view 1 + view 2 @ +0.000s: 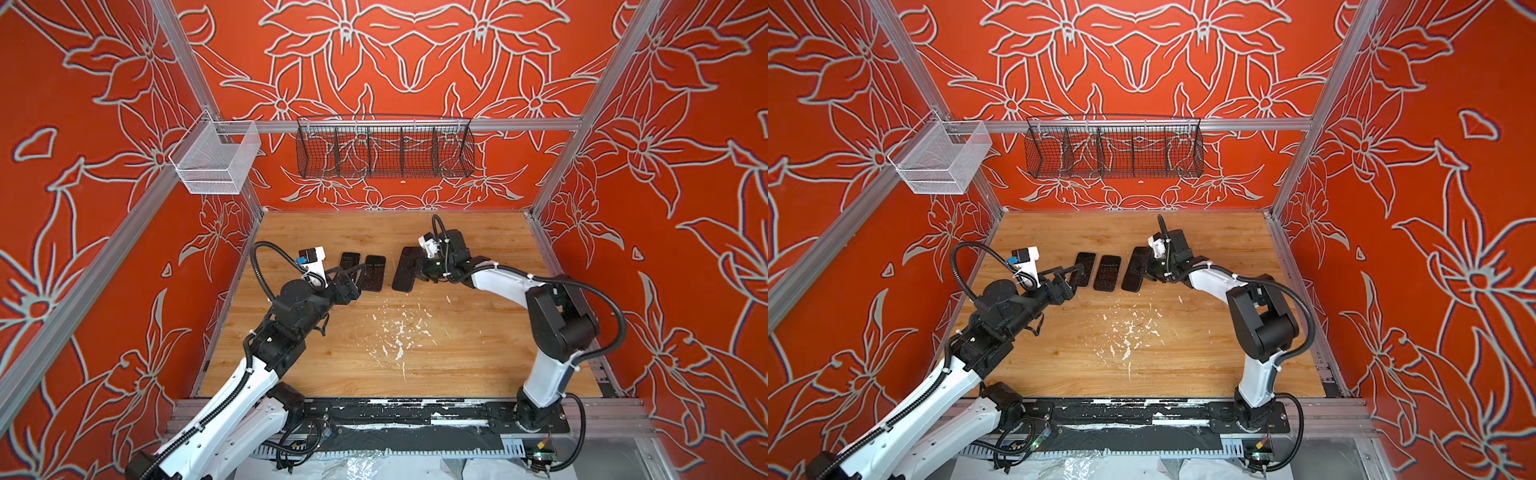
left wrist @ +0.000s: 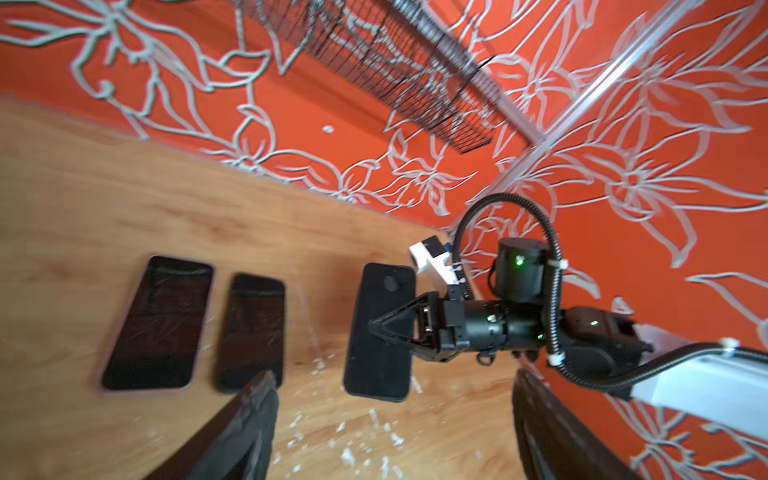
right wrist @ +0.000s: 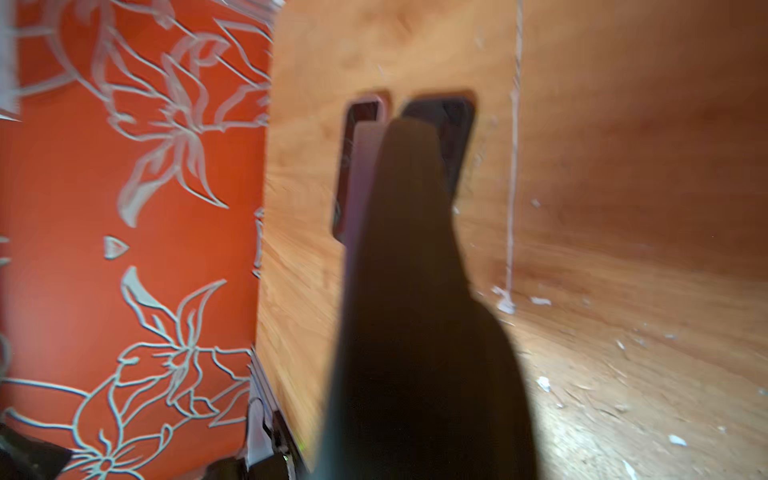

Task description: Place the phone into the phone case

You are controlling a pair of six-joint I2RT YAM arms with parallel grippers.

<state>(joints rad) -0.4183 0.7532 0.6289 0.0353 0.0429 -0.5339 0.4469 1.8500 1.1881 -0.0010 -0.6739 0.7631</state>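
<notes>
1. The right gripper point(image 2: 376, 326) is clamped on a black slab point(image 2: 376, 374) at mid-length. The slab has a round mark near its upper end; I cannot tell whether it is the phone or the case.
2. In both top views the slab sits just below the frame's centre. I cannot tell whether its lower end touches the wooden surface point(image 1: 311, 374).
3. To the slab's left, a pink-rimmed phone point(image 2: 160, 324) and a plain black phone point(image 2: 253, 328) lie flat, glossy faces up. They are side by side and just apart.
4. The left gripper point(image 1: 354, 274) has its jaws wide apart and holds nothing.
5. In the left wrist view, one finger point(image 2: 249, 424) covers the black phone's lower corner.
6. White flecks point(image 1: 399, 332) are scattered over the surface at centre frame.
</notes>
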